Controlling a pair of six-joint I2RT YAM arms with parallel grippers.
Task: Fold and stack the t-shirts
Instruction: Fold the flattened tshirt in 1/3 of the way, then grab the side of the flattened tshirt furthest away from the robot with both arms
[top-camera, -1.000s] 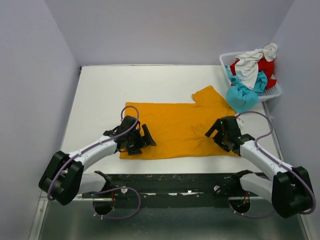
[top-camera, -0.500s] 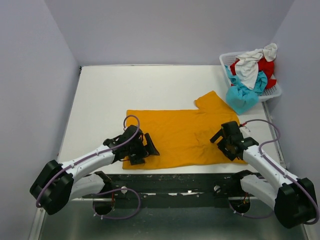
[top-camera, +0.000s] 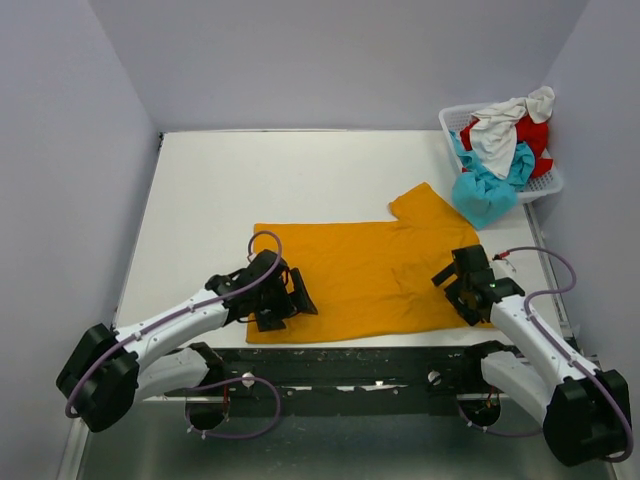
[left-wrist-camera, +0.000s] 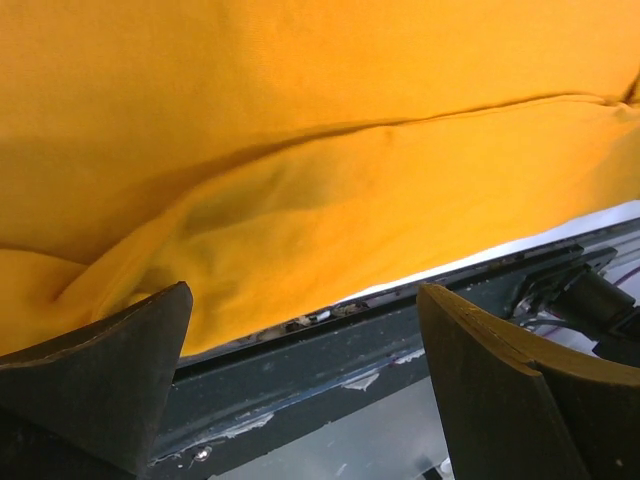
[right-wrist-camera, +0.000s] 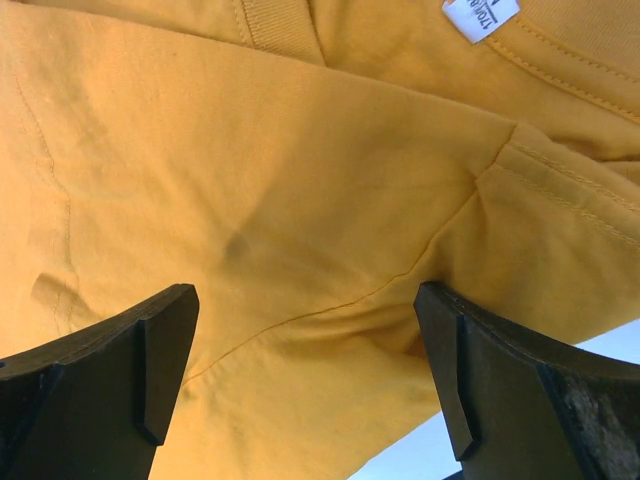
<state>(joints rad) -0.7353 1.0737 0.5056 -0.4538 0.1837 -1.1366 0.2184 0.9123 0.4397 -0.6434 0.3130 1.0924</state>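
Bright even overhead light, soft faint shadows, sharp top view, wrist views' foreground jaws slightly blurred

Four cloth t-shirts: one mustard-orange (top-camera: 370, 275), one turquoise (top-camera: 483, 190), one red (top-camera: 535, 132), one white (top-camera: 497, 130). One white plastic lattice basket (top-camera: 452, 118).

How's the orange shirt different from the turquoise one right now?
The orange shirt lies spread flat on the table; the turquoise shirt is crumpled, hanging over the basket rim. The orange shirt lies alone; the turquoise shirt sits partly under a white shirt. Both are plain cloth.

basket (top-camera: 449, 118) far right, far table (top-camera: 280, 170) open (seemingly)
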